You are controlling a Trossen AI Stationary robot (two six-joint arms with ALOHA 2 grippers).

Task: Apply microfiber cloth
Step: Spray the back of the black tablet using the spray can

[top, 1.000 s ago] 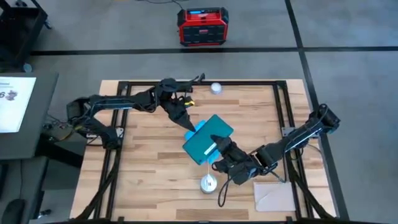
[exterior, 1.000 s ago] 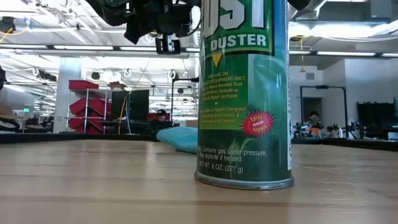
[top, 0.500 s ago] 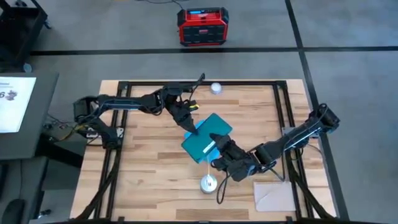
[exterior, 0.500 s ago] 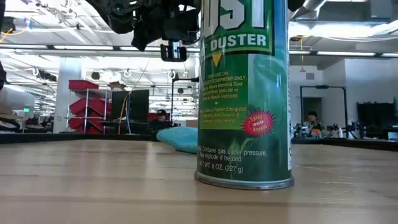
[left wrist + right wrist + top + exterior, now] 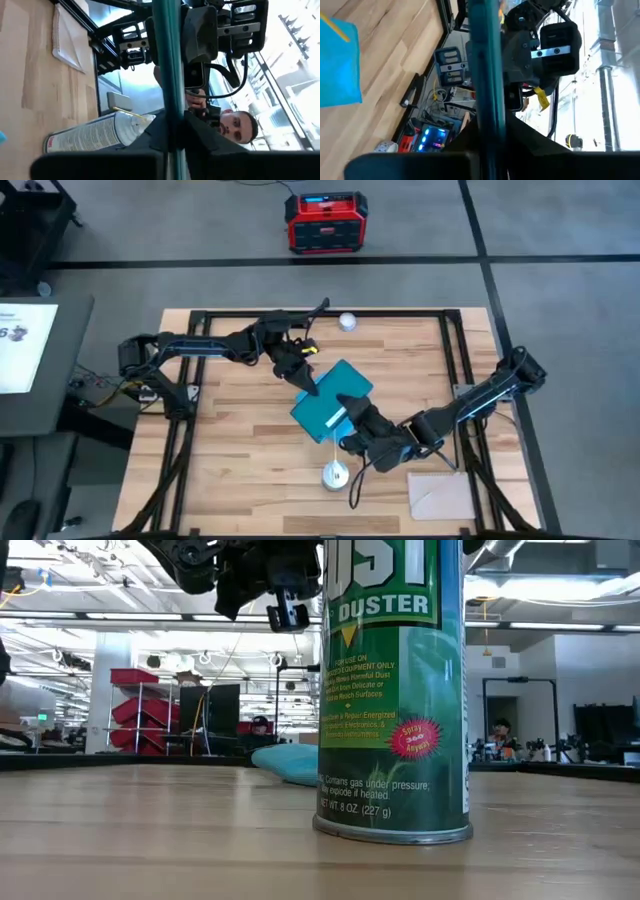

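Wooden slats of the table (image 5: pixel 230 450) run under both arms when seen from above. The left claw (image 5: pixel 306 385) and the right claw (image 5: pixel 345 409) each pinch an opposite edge of the teal-backed tablet (image 5: pixel 330 402), lifted over the middle, and a sliver of the microfiber cloth (image 5: pixel 344 429) peeks out beneath it. A duster can (image 5: pixel 335 474) stands just in front, a pale sheet (image 5: pixel 441 496) near the right front corner.

From table height the can (image 5: pixel 393 690) fills the foreground; the cloth (image 5: pixel 288 762) lies bunched on the wood behind it.

Looking past the left claw (image 5: pixel 172 130), its fingers are closed on the tablet's edge (image 5: pixel 167 65).

Past the right claw (image 5: pixel 490 135), likewise clamped on the tablet (image 5: pixel 485 60), the cloth (image 5: pixel 337 65) rests flat on the wood.
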